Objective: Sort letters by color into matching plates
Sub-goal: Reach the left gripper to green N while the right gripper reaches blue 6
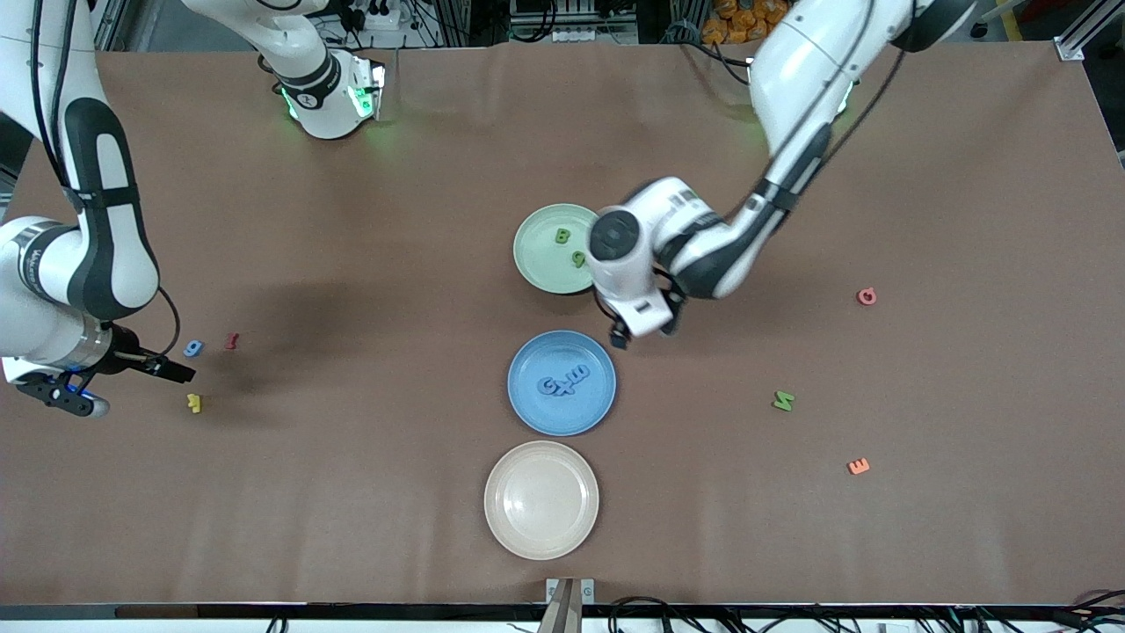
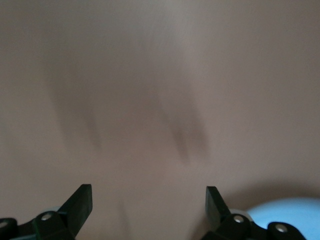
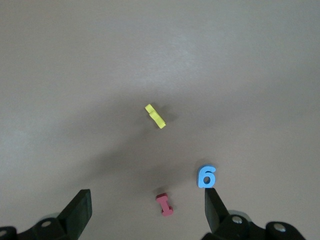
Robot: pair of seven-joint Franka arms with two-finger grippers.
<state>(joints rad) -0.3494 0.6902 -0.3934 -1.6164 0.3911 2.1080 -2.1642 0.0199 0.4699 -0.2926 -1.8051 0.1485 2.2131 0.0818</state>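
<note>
Three blue letters [image 1: 562, 381] lie bunched in the blue plate [image 1: 527, 406]. The left gripper [image 1: 646, 331], jaws wide, hangs empty beside its rim. The right gripper [image 1: 123, 380], also wide, waits near a blue 6 [image 1: 193, 348].

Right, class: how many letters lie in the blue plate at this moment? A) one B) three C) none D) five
B: in the front view the blue plate holds three blue letters bunched at its middle, while a fourth blue piece lies on the table near the open right gripper.
</note>
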